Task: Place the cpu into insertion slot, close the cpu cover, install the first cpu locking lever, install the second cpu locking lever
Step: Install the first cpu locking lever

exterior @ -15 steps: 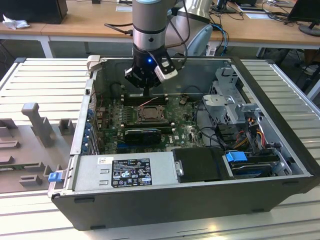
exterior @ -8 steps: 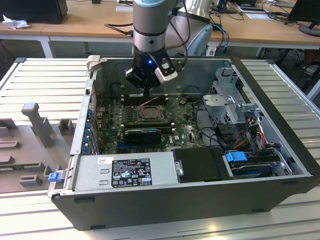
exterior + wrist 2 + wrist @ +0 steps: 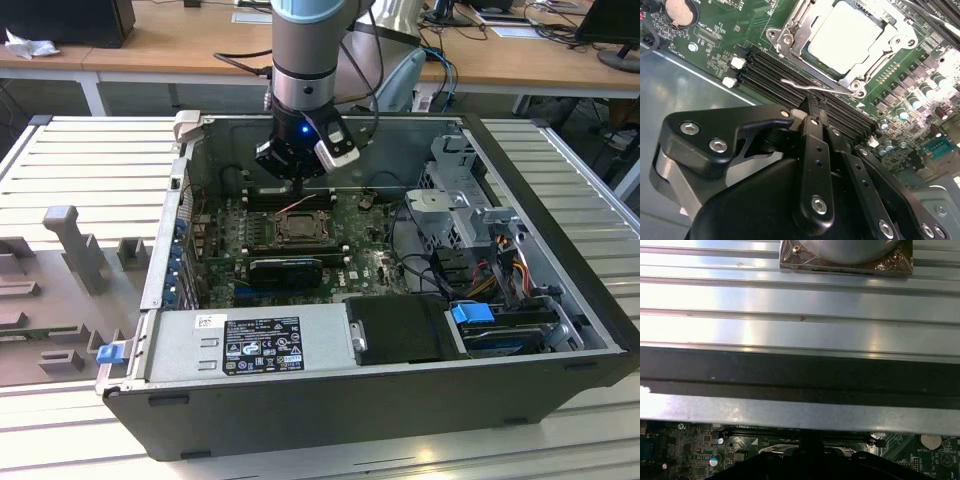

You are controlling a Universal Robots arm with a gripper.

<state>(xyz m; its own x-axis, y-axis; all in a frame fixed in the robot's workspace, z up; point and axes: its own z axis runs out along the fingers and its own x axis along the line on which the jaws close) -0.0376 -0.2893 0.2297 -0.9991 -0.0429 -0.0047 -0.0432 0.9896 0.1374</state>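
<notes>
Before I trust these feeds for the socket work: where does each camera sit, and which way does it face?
Exterior view: off the arm, above the open computer case, looking down at the motherboard; arm and gripper show.
Second wrist view: on the wrist, facing along the fingers to the cpu under its cpu cover.
First wrist view: on the wrist, facing the case wall.
Both wrist views share the green board.

Silvery-beige cpu [image 3: 844,36]; seemingly grey cpu cover [image 3: 790,37]
</notes>
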